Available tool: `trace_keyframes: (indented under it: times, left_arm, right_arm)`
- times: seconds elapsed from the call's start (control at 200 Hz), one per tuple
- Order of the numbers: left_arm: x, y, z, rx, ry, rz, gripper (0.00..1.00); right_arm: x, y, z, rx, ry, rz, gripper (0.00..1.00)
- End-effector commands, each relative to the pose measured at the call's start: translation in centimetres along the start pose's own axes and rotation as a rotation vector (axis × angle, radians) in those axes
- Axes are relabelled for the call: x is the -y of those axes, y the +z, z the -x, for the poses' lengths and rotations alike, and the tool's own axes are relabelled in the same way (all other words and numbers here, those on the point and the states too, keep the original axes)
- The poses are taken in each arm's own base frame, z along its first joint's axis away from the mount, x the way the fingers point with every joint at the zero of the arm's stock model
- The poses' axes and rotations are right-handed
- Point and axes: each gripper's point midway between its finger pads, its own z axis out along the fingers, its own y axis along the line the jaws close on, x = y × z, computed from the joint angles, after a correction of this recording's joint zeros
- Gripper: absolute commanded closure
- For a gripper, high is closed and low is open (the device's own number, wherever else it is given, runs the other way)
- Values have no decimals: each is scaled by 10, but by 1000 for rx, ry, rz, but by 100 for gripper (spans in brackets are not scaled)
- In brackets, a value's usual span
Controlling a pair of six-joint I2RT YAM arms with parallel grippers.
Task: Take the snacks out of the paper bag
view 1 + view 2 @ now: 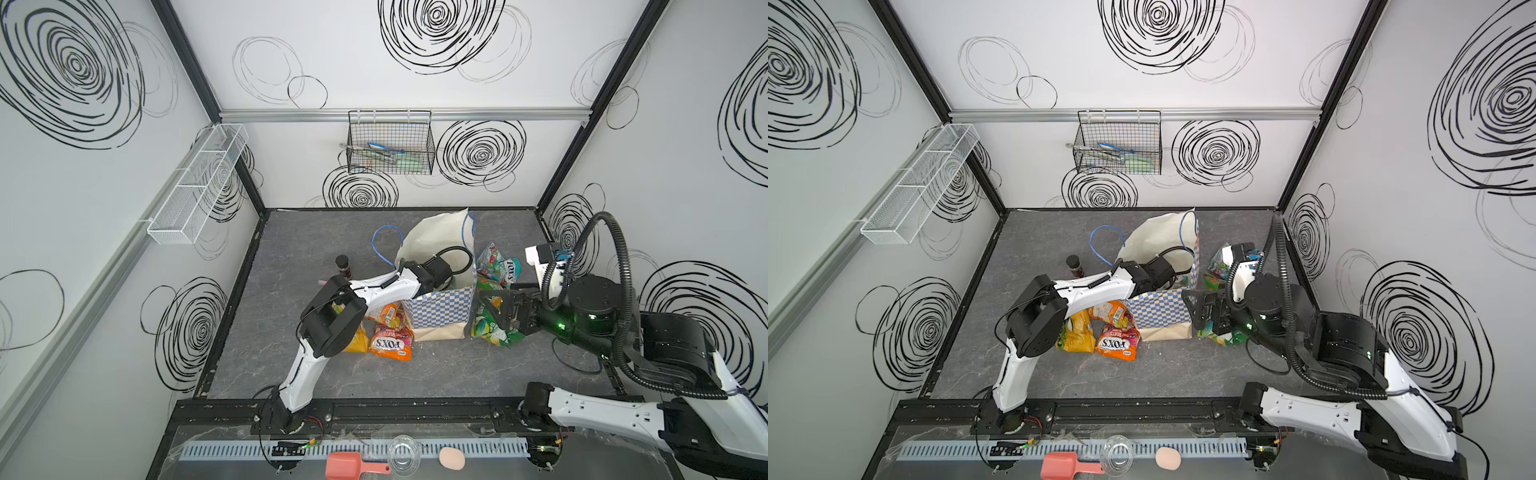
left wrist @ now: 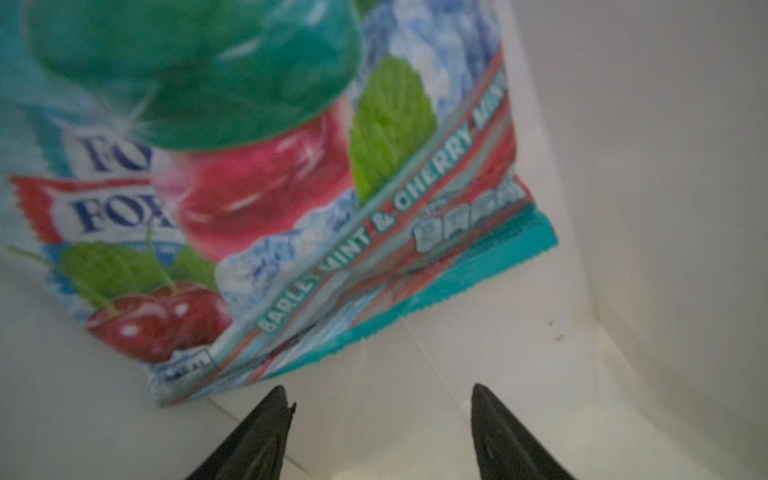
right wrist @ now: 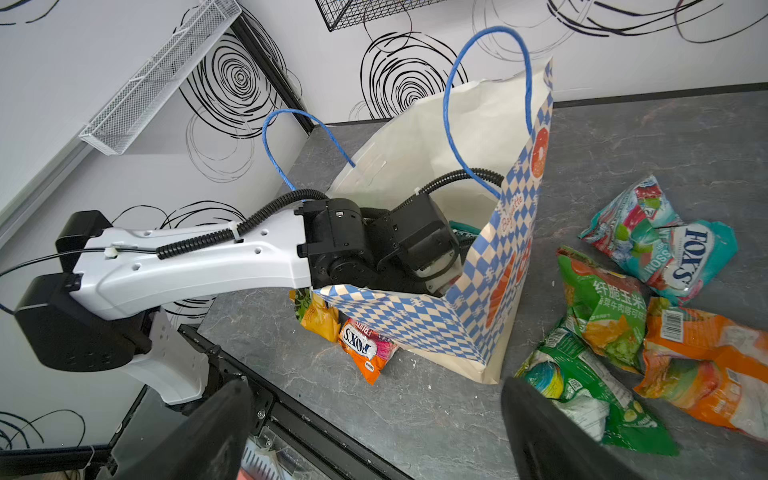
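"FOX'S" on teal packet [image 3: 685,257]

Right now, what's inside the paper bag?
Inside the paper bag: the left gripper, jaws open, and a teal FOX'S mint-and-cherry packet. Anything under that packet is hidden.

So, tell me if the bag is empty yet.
Not empty. The left wrist view shows a teal mint-and-cherry packet lying inside the bag, just ahead of the open left claw.

Grey marbled tabletop [image 1: 415,374] with upright paper bag [image 1: 440,311], loose snacks [image 1: 390,343] either side, dark-lidded jar [image 1: 344,266].
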Motion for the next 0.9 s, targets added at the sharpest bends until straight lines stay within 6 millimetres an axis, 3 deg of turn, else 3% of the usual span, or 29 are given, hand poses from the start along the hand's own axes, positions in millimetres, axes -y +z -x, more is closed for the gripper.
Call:
trace_keyframes:
  times: [0.0,0.27,0.34,0.445,0.63,0.891]
  left_arm:
    - [-6,7,8,20,-9,18,28]
    - [5,-47,57,203,36,41,29]
    - [2,-52,63,226,16,42,27]
    - [-7,-35,53,170,9,86,25]
    - [-3,7,14,55,33,86,19]
    - [-19,31,-4,18,32,114,16]
  right_arm:
    - [0,-2,4,15,11,2,3]
    - [2,-5,5,23,19,-1,3]
    - [2,-4,5,22,20,1,3]
    - [1,-4,5,20,20,4,3]
    - [4,-7,6,30,25,-1,3]
    - [5,-8,4,25,29,-1,3]
